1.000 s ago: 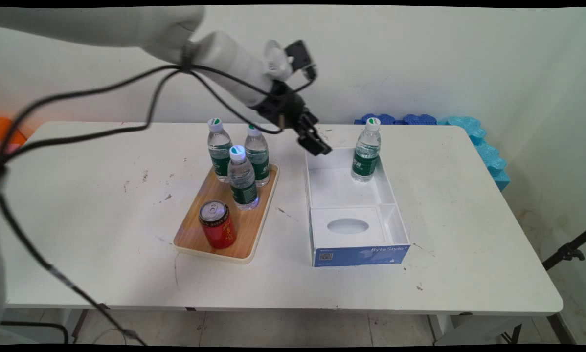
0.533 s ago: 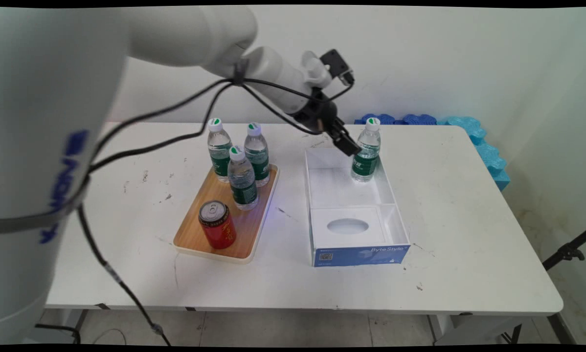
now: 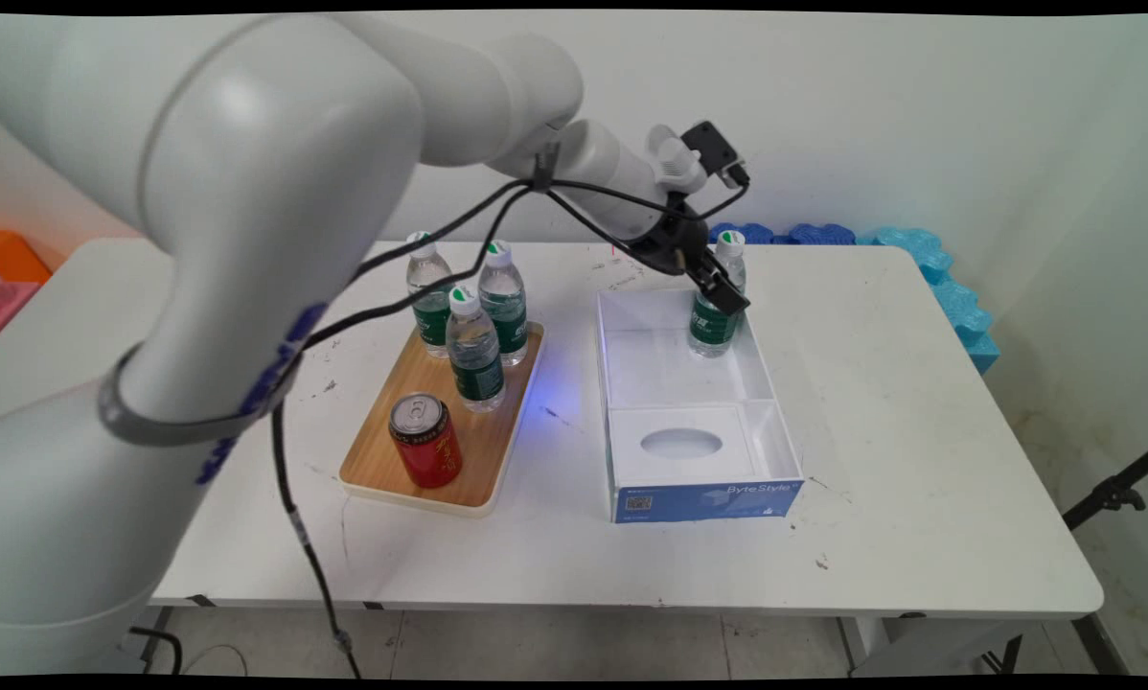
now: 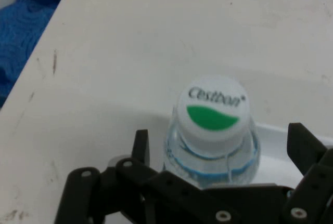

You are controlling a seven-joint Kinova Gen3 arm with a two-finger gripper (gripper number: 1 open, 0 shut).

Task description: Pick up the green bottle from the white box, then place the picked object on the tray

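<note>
A clear water bottle (image 3: 711, 331) with a green label and a white cap stands upright in the far right corner of an open white box (image 3: 651, 364) with a blue front. My gripper (image 3: 724, 292) sits at the bottle's neck, coming at it from the left. In the hand view the cap (image 4: 210, 110), printed with a green mark, lies between the two black fingers (image 4: 140, 145). The gripper (image 4: 221, 146) is open, and its fingers stand apart from the bottle on both sides.
To the left, a wooden tray (image 3: 382, 460) carries three more water bottles (image 3: 475, 355) and a red can (image 3: 425, 441). Blue foam blocks (image 3: 948, 287) line the wall past the table's back right corner. The box's near part holds a white insert (image 3: 681, 443) with an oval hole.
The gripper has travelled right from above the box's left wall to the bottle in the box and now straddles its neck. The bottle has not moved.
</note>
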